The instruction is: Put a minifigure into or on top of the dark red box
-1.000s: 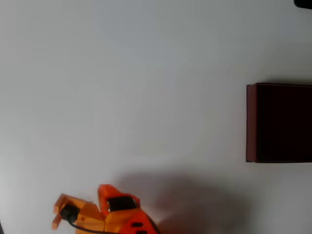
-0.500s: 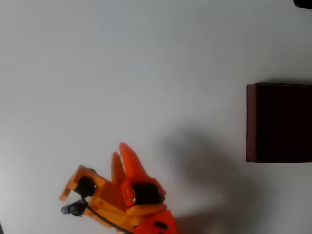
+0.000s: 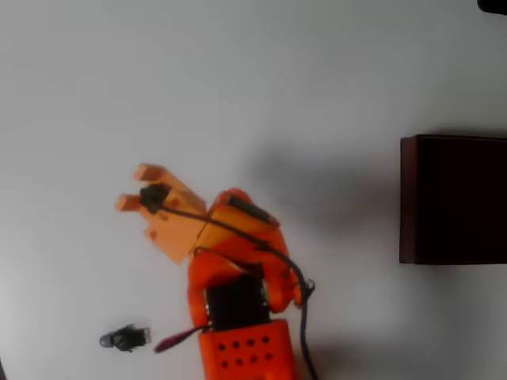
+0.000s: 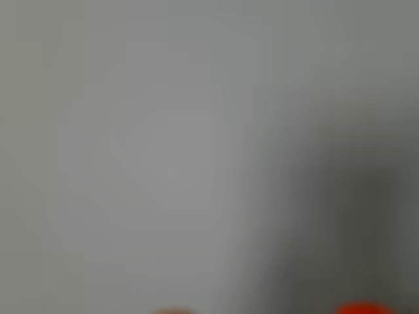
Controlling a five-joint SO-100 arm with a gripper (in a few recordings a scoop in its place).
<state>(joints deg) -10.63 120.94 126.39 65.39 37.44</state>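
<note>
One tiny dark grey and black toy minifigure [image 3: 125, 338], one large rectangular dark red box [image 3: 408, 198] with a near-black inside, and one orange robot arm [image 3: 238, 317], all on one white table [image 3: 238, 79].

Orange arm [image 3: 238, 293] extended up-left; end effector [image 3: 131, 190] state unclear.

In the overhead view we are seeing the minifigure [image 3: 125, 338] lying on the counter [image 3: 238, 79] at lower left, beside the arm [image 3: 238, 317], the dark red box [image 3: 408, 198] sitting far right.
</note>
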